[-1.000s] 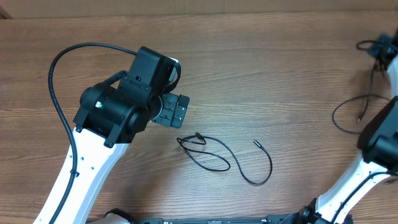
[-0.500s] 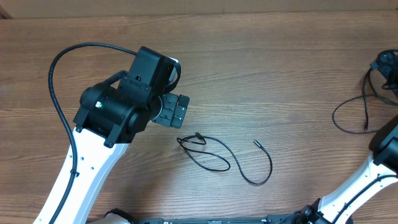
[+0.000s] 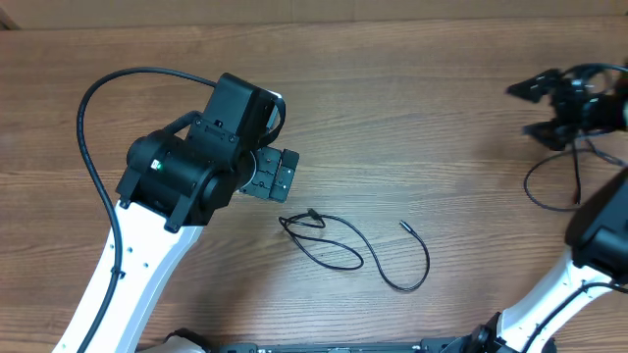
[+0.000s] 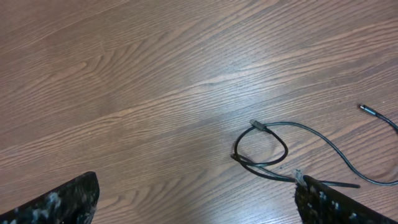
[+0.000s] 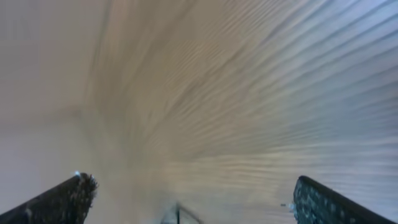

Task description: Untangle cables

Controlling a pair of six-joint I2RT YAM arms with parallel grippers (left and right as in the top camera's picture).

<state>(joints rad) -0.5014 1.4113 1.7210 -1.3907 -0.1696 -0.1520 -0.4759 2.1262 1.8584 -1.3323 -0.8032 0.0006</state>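
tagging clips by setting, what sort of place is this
Most likely a robotics lab or test bench: a wood-grain tabletop, two white and black robot arms reaching in from its near edge, and thin black cables lying loose on it.

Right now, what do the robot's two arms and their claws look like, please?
The left arm and right arm have white lower links and black upper housings. A thick black cable loops from the left arm, which carries a small green dot. The left claw and right claw are black, two-fingered.
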